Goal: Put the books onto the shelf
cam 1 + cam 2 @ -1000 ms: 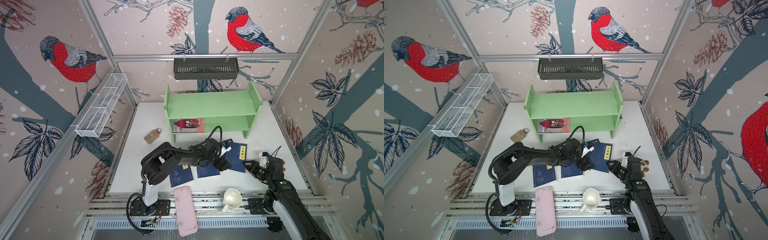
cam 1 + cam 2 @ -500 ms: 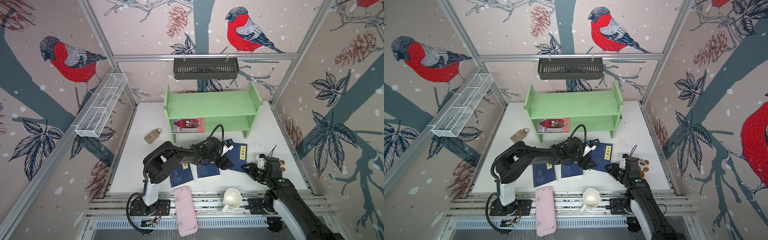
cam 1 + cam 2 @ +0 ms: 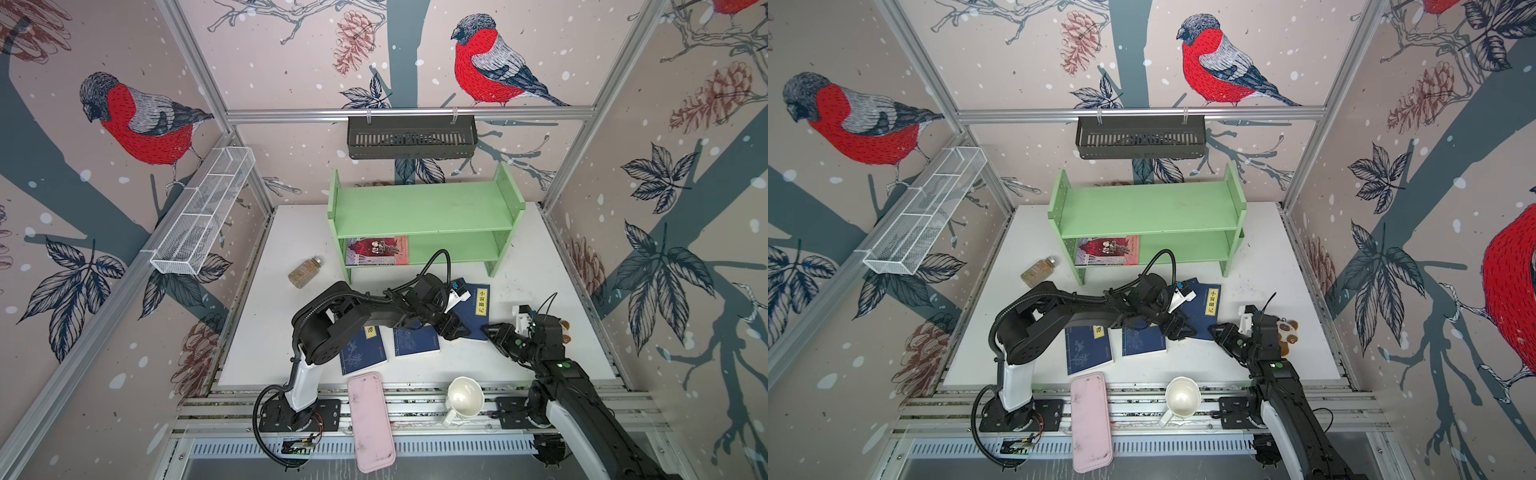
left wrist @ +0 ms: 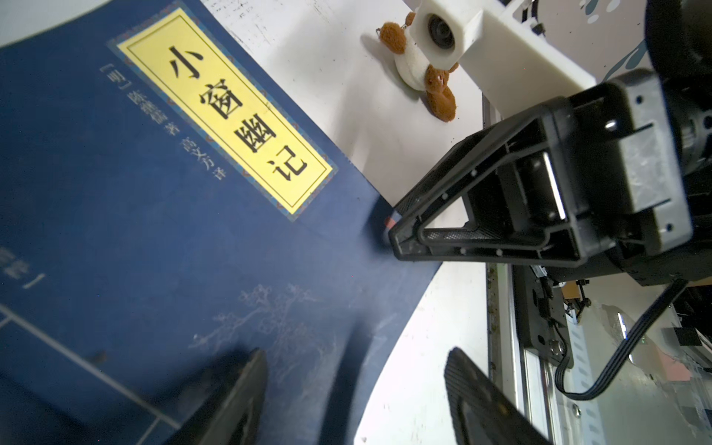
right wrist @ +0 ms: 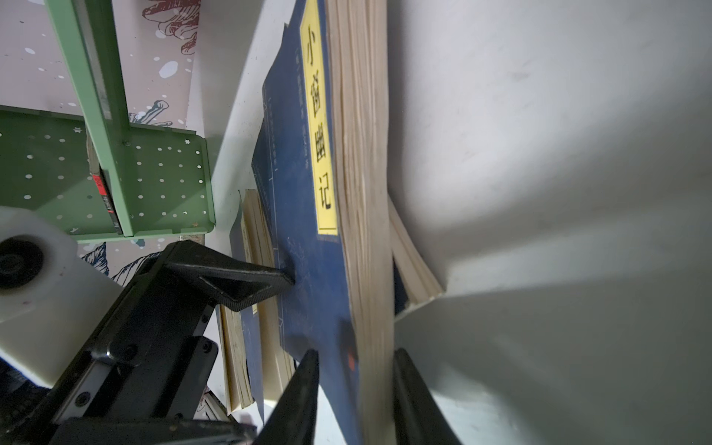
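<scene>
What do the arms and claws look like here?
Left arm and right arm: black jointed links, white lowest link. Left claw and right claw: black triangular open-frame fingers. White plastic camera mounts at the wrists; black cables loop off them. Green light on the right arm.

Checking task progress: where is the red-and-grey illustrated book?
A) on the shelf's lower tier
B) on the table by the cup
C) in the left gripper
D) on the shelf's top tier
A: the red-and-grey book lies flat on the lower tier of the green shelf, under its top board.
</scene>
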{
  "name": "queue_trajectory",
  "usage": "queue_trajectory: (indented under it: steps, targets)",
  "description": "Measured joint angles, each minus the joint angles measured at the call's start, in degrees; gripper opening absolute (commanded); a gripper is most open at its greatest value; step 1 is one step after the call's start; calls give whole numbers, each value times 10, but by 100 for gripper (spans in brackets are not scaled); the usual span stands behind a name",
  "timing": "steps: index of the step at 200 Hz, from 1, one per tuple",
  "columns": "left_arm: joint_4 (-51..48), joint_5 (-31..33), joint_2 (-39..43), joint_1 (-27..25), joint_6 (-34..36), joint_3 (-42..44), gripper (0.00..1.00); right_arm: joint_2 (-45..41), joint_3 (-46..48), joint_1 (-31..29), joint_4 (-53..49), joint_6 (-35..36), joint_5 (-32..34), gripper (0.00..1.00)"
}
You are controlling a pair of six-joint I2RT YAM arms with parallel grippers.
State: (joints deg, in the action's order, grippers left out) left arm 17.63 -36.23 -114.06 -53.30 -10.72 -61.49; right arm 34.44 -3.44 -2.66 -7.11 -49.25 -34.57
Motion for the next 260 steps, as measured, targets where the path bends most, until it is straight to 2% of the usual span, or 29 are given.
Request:
queue_trajectory:
  steps: [25, 63, 114, 260]
  targets:
    - [-12, 8, 8, -1, -10, -3, 73, 8, -9, -1, -20, 3, 6, 35]
    - [-34, 56, 51, -1, -17, -16, 74, 20, -23, -2, -71, 21, 22, 37]
    - [-73, 95, 22, -1, -58, -31, 74, 30, -22, -7, -68, 28, 18, 39]
    - [-123, 187, 9, -5, -58, -57, 74, 33, -20, -9, -60, 30, 9, 40]
